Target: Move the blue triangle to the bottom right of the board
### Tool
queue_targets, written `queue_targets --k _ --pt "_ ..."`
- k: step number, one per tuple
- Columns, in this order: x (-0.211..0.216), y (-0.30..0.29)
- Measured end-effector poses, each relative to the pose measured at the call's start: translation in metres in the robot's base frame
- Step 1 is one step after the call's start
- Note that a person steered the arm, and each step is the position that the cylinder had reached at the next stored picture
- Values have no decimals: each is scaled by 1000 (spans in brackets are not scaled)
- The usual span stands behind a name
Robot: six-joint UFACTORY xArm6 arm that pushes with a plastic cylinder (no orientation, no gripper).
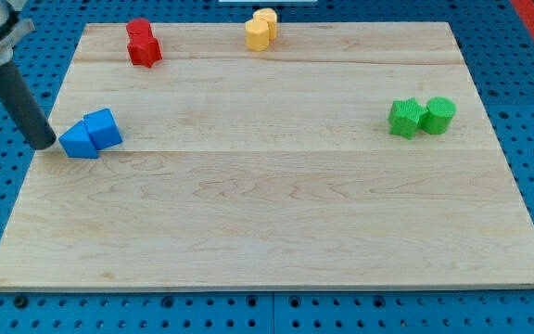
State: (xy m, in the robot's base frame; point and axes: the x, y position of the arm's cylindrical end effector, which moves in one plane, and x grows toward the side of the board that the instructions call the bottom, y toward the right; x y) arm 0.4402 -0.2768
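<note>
Two blue blocks sit touching near the board's left edge. The left one point(80, 141) is wedge-like, the blue triangle, and the right one point(104, 127) is a chunkier blue block. My tip point(44, 145) rests at the board's left edge, just left of the blue triangle, at or almost at its left corner. The dark rod rises from it toward the view's top left.
Two red blocks point(142, 42) sit at the top left and two yellow blocks point(261, 29) at the top centre. A green star-like block point(404, 118) and a green cylinder point(439, 115) sit at the right. The wooden board point(276, 232) lies on a blue pegboard.
</note>
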Motion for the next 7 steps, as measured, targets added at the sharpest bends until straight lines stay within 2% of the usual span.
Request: queue_targets --k 1,2,3,4,5,7 --pt "4 18" --pt "-17 -24" --pt "-18 -6" --pt "-13 30" --pt "7 95" --pt "28 161"
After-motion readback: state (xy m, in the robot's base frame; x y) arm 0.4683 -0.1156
